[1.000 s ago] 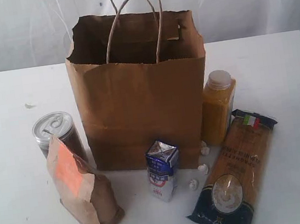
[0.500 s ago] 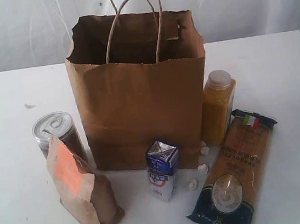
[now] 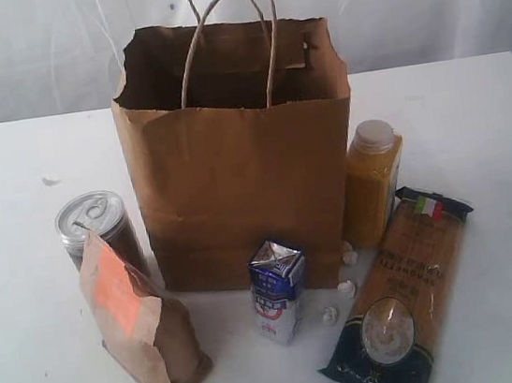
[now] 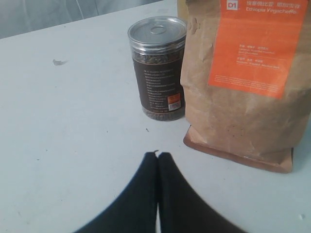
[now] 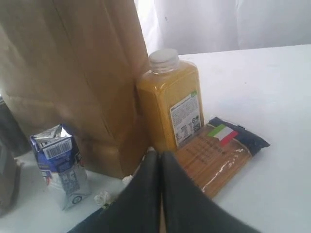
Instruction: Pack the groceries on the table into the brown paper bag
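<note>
Standing on the worktop (image 3: pixel 26 307), the brown paper bag (image 3: pixel 244 174) is bordered front and sides by can (image 3: pixel 92 222), pouch (image 3: pixel 142 329), carton (image 3: pixel 276 288), juice bottle (image 3: pixel 374 190), pasta packet (image 3: pixel 406 294). Left gripper (image 4: pixel 157 155) and right gripper (image 5: pixel 156 154) jaws are pressed together, nothing held.

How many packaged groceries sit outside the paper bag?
5: can and pouch left of the bag, carton in front, bottle and pasta packet right. More may be hidden behind it.

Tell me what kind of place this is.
Likely a staged lab bench, not a kitchen: plain white table, white curtain backdrop, and a can and juice bottle standing beside a brown paper bag.
</note>
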`<state>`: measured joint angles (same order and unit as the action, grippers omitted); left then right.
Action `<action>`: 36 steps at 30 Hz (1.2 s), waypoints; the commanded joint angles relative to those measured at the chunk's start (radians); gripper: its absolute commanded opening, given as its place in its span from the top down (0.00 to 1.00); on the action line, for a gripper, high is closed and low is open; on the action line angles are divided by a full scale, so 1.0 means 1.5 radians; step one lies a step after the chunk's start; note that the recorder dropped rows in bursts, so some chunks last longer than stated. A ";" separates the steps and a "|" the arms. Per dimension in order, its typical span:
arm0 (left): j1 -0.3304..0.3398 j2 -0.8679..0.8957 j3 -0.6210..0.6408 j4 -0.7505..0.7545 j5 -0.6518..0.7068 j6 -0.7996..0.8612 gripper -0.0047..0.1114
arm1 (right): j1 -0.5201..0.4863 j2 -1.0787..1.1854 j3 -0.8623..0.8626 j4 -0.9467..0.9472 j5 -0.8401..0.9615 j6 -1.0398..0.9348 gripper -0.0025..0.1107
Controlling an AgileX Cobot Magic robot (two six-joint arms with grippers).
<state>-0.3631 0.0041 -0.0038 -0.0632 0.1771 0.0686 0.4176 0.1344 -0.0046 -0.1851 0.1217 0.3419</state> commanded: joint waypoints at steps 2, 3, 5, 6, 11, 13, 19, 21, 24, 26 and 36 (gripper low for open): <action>0.002 -0.003 0.003 -0.005 0.002 -0.001 0.96 | -0.006 -0.003 0.003 0.053 -0.004 -0.123 0.98; 0.002 -0.003 0.003 -0.005 0.002 -0.001 0.96 | -0.006 -0.003 0.003 0.072 -0.004 -0.147 0.98; 0.002 -0.003 0.003 -0.005 0.002 -0.001 0.96 | -0.006 -0.003 0.003 0.111 -0.001 -0.155 0.98; 0.002 -0.003 0.003 -0.005 0.002 -0.001 0.96 | -0.006 -0.003 0.003 0.127 -0.001 -0.155 0.98; 0.002 -0.003 0.003 -0.005 0.002 -0.001 0.96 | -0.006 -0.003 0.003 0.131 -0.001 -0.155 0.98; 0.002 -0.003 0.003 -0.005 0.002 -0.001 0.96 | -0.006 -0.003 0.003 0.128 -0.001 -0.155 0.98; 0.002 -0.003 0.003 -0.005 0.002 -0.001 0.96 | -0.006 -0.003 0.003 0.128 -0.001 -0.155 0.98; 0.002 -0.003 0.003 -0.005 0.002 -0.001 0.96 | -0.006 -0.003 0.003 0.128 -0.001 -0.155 0.98; 0.002 -0.003 0.003 -0.005 0.002 -0.001 0.96 | -0.006 -0.003 0.003 0.128 -0.001 -0.155 0.98; 0.002 -0.003 0.003 -0.005 0.002 -0.001 0.96 | -0.006 -0.003 0.003 0.128 -0.001 -0.155 0.98; 0.002 -0.003 0.003 -0.304 -0.073 -0.219 0.96 | -0.006 -0.003 0.003 0.128 -0.001 -0.155 0.98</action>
<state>-0.3631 0.0041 -0.0038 -0.3600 0.1165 -0.1556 0.4119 0.1344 -0.0046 0.0000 0.1231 0.1209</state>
